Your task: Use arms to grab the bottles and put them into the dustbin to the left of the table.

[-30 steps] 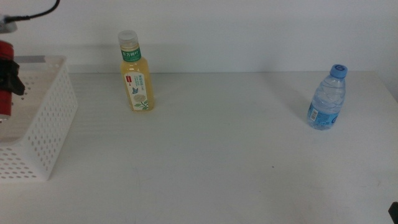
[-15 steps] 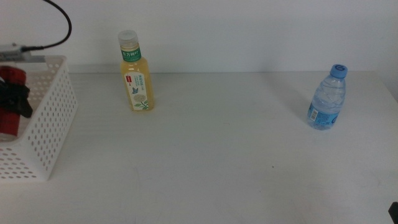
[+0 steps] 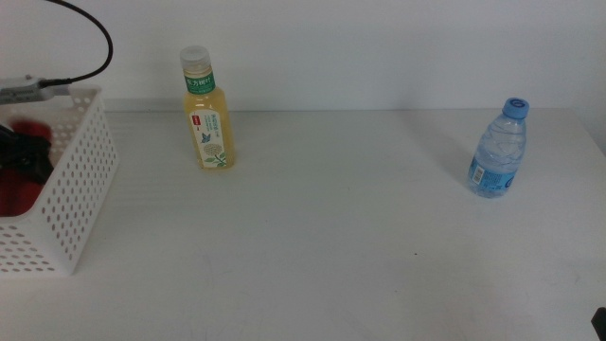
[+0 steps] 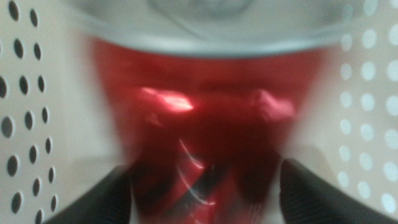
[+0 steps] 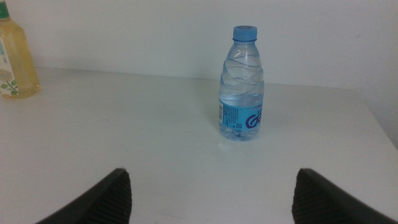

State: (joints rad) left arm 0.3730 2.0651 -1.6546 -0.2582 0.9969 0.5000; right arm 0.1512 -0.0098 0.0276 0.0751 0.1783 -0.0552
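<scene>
My left gripper (image 3: 26, 153) is down inside the white perforated dustbin (image 3: 80, 189) at the table's left end, opening to let go of the red soda can (image 4: 205, 112). The left wrist view is blurred; its jaws flank the can, with holed walls on both sides. The yellow juice bottle (image 3: 208, 118) stands upright at the back left. Far to the right, the blue-capped water bottle (image 3: 497, 152) is also upright. My right gripper (image 5: 211, 177) waits open at the near right, facing the water bottle (image 5: 241, 87), well short of it.
The white table (image 3: 331, 237) stretches bare between the two standing bottles. A black cable (image 3: 90, 38) loops above the dustbin. The juice bottle (image 5: 13, 62) shows at the edge of the right wrist view.
The left gripper has sunk lower into the dustbin with the red can. Both standing bottles and the right arm have stayed put.
</scene>
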